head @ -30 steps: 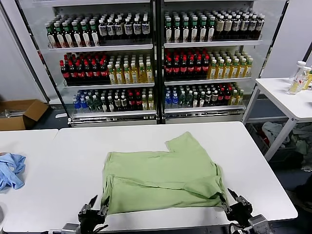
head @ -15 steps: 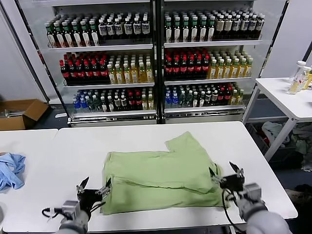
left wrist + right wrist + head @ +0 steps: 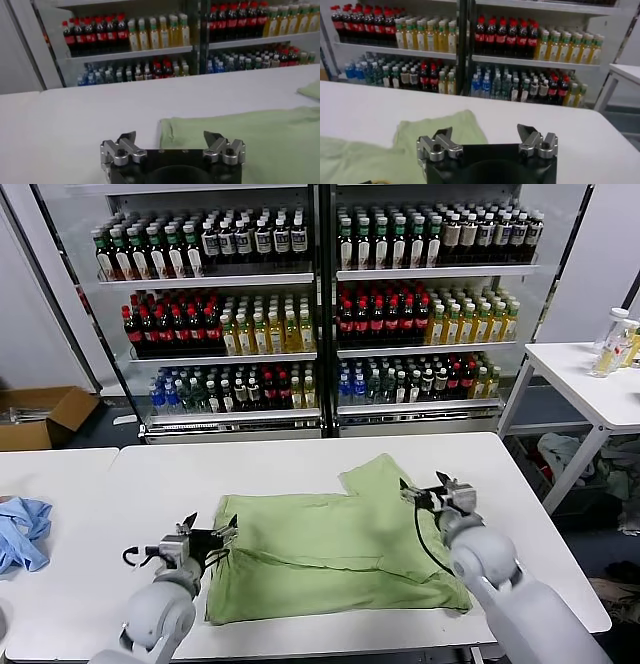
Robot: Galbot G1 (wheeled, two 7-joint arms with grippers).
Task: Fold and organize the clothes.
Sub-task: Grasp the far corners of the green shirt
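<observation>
bare table (image 3: 150, 484) around green shirt (image 3: 330, 544), blue garment (image 3: 22, 532) far left

The shirt (image 3: 335, 549) lies on the table (image 3: 150, 484) in the lower middle of the frame, one sleeve reaching toward the upper right. The left gripper (image 3: 212, 538) is at its left edge, the right gripper (image 3: 430, 488) over its right part. Another garment (image 3: 20, 529) lies at the far left edge. Shelves of bottles (image 3: 320, 294) fill the top behind the table; a box (image 3: 40, 416) sits at the left, a second table (image 3: 590, 389) at the right.
</observation>
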